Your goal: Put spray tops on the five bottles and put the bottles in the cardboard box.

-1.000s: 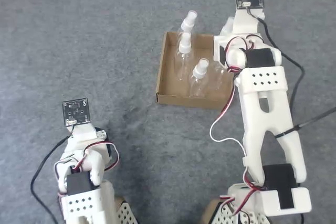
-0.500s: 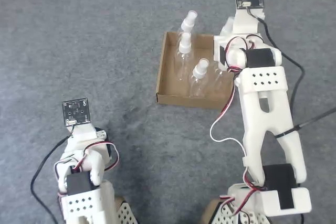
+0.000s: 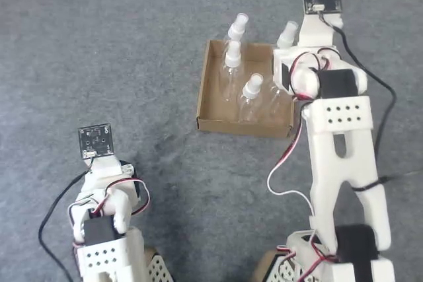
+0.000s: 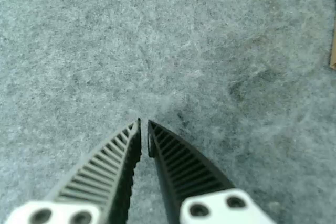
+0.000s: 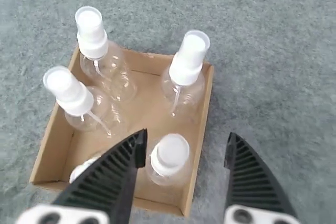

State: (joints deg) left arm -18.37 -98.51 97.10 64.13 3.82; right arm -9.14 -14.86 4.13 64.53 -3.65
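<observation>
From the high cam the right arm (image 3: 337,130) is stretched out over the far-side corner of the cardboard box (image 3: 202,97), and the bottles (image 3: 250,104) stand upright inside with white spray tops (image 3: 232,54) on. The left arm (image 3: 102,222) sits folded back, well apart from the box, on the grey carpet (image 3: 99,51). Left wrist cam: the left gripper (image 4: 144,124) has its fingers basically together, just a sliver between the tips, nothing in it, bare carpet right under it. Right wrist cam: the right gripper (image 5: 186,137) is partly open, gripping nothing, hanging above the box. One of the bottles (image 5: 169,155) sits right below the gap between the fingers. Three more stand out past the fingertips, and a fifth is tucked mostly behind one finger (image 5: 113,177), all five inside the box
</observation>
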